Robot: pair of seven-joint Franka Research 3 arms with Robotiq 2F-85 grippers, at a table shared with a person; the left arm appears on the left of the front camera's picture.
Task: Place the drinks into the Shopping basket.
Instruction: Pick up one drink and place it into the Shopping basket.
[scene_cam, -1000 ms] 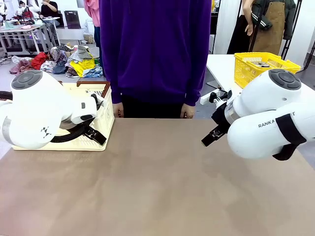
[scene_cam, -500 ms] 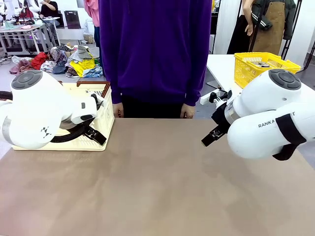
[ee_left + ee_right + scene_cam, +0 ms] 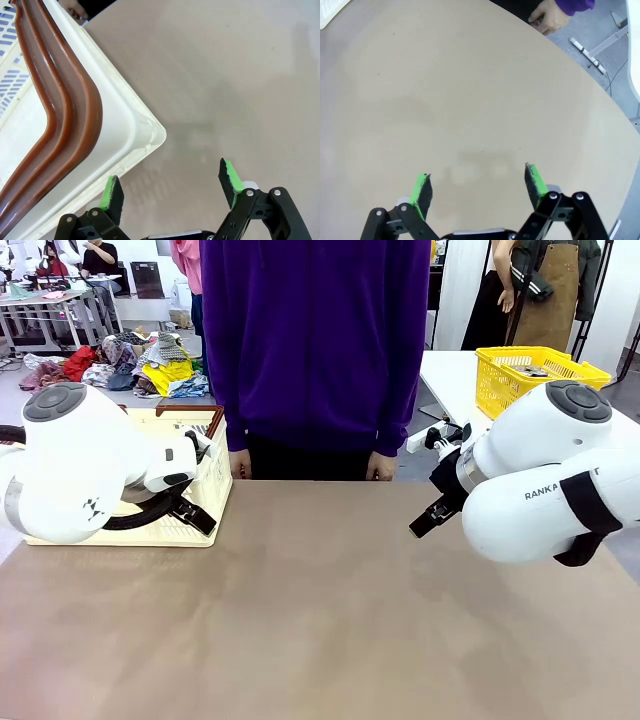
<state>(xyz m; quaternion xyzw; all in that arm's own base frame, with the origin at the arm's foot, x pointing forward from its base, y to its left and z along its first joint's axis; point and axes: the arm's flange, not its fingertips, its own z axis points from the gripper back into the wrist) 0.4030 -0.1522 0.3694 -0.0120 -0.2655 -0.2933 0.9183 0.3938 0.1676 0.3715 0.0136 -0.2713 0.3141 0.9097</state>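
While wide open and empty, left hand (image 3: 170, 181) beside Shopping basket (image 3: 127, 127) corner, right hand (image 3: 478, 178) above table (image 3: 445, 90).

Tan matte tabletop (image 3: 240, 75) lay under the jaws of the left gripper (image 3: 170, 182). Grey floor (image 3: 612, 50) showed beyond jaws of the right gripper (image 3: 477, 180). Heap of coloured clothes (image 3: 150, 365) lay far back.

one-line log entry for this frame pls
left gripper: open, empty, at Shopping basket corner | right gripper: open, empty, over table | person: standing at far edge, hands down
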